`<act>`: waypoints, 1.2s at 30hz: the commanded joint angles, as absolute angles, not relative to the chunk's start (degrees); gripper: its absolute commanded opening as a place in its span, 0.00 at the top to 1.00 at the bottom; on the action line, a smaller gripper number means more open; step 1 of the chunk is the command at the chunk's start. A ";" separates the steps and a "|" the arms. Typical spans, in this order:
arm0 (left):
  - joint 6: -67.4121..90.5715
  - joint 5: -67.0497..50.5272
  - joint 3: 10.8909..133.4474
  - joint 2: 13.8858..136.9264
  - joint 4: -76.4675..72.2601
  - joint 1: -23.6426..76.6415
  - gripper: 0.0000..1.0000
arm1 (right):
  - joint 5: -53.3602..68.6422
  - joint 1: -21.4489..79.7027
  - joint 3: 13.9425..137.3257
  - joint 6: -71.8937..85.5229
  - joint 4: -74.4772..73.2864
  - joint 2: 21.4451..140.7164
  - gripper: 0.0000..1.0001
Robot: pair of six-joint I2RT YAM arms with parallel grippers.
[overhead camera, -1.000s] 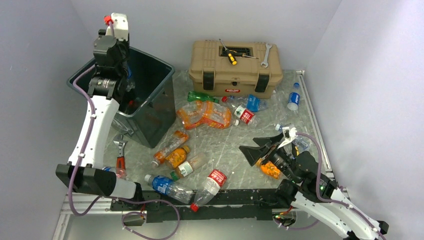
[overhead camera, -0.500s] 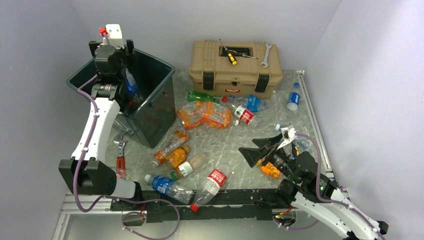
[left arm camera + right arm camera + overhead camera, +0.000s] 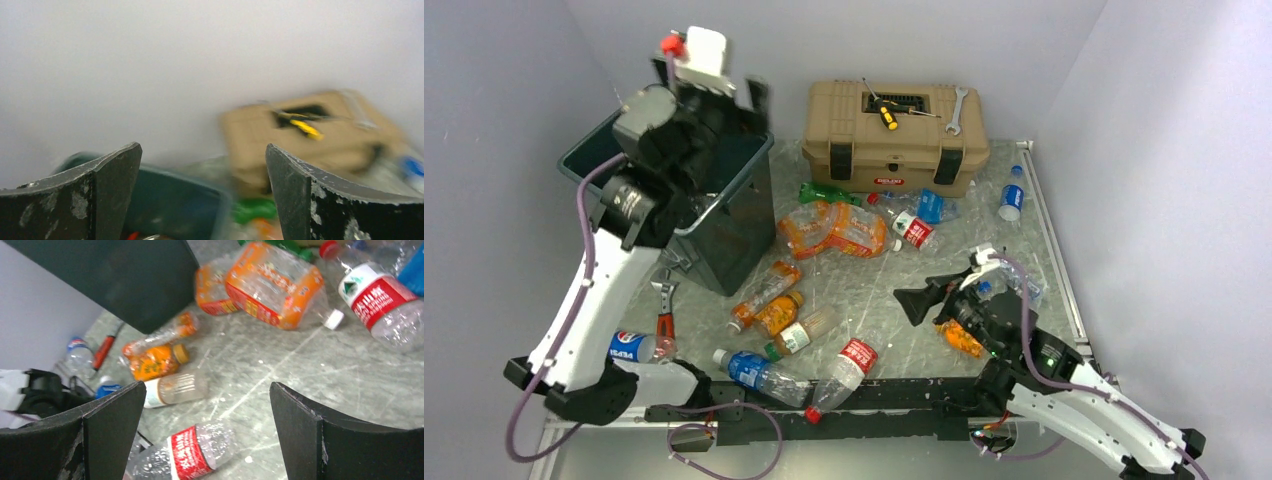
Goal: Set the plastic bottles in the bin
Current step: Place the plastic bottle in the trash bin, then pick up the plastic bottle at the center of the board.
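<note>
Both grippers stand spread, gripping nothing: the left gripper [image 3: 202, 150] high above the bin [image 3: 724, 235], the right gripper [image 3: 207, 387] low over the table [image 3: 879, 285] near scattered bottles [image 3: 836, 228].

A tan toolbox [image 3: 894, 140] with black latches stands shut toward the back of the grey marbled bench [image 3: 874, 290]. On the toolbox lid a yellow-handled screwdriver [image 3: 886, 115] lies beside the recessed handle, and a silver spanner [image 3: 955, 110] rests near the lid's right edge. Well away from the toolbox, off toward the near left, an orange-handled wrench [image 3: 665, 322] lies flat on the bench. Plain pale walls rise behind the toolbox.
</note>
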State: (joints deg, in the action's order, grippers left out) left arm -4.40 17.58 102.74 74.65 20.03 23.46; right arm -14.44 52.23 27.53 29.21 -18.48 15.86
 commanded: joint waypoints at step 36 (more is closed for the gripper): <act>-7.71 13.60 62.05 68.68 24.52 60.73 0.01 | 0.98 41.82 24.93 51.49 -12.04 47.67 0.08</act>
